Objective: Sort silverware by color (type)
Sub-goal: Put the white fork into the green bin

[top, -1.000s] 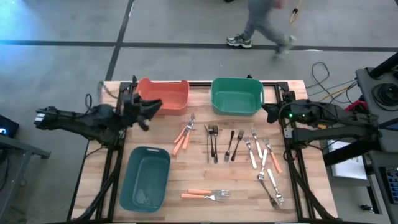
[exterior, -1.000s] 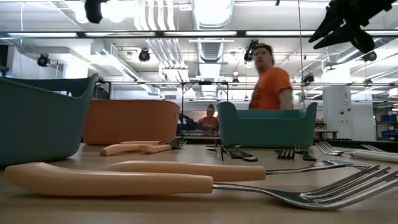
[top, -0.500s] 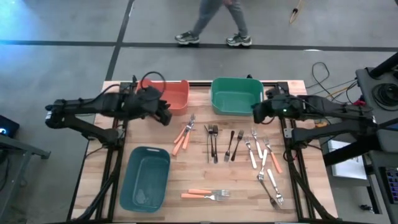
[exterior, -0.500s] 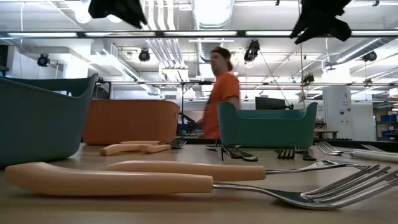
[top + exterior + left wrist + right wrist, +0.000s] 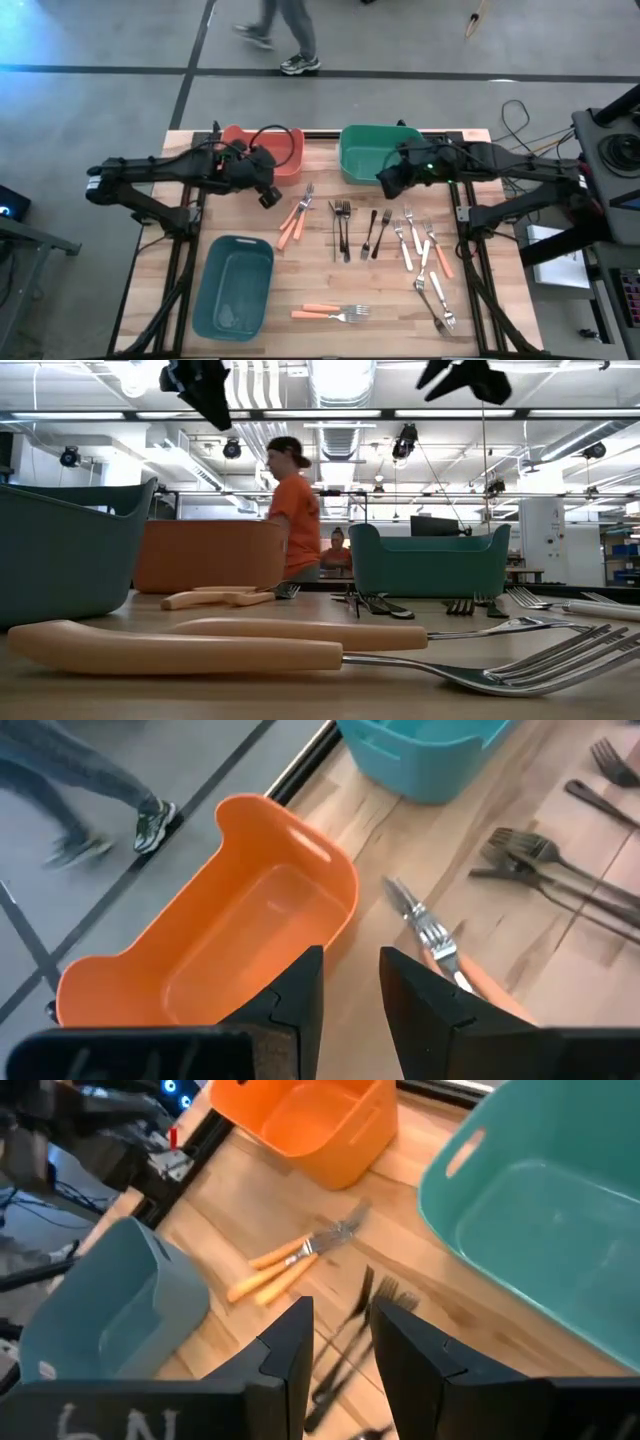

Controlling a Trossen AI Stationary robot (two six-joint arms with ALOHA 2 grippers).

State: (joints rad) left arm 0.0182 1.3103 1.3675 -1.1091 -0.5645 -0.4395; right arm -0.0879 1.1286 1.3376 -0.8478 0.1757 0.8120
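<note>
The silverware lies flat on the wooden table: orange-handled forks [image 5: 297,215], black forks [image 5: 345,230], white-handled forks [image 5: 412,242] and two more orange-handled forks [image 5: 330,313] near the front edge. My left gripper [image 5: 268,195] hovers by the near right corner of the orange bin [image 5: 240,940], above the orange-handled forks [image 5: 440,950]. It is slightly open with nothing between its fingers. My right gripper [image 5: 385,185] hangs over the near left corner of the green bin [image 5: 378,152], also slightly open and holding nothing. Both grippers slant downward, high above the table [image 5: 205,390] [image 5: 460,375].
A blue-grey bin [image 5: 233,285] stands at the near left. More white-handled forks [image 5: 435,300] lie at the near right, one orange-handled piece [image 5: 441,258] among them. A person [image 5: 295,510] walks in the room beyond the table's far edge.
Both arms have stretched out from the table's side edges toward its middle and the right one has risen. My left gripper has come down and turned by the orange bin, near the orange-handled forks. My right gripper has gone left along the green bin's near side. The person has walked leftward.
</note>
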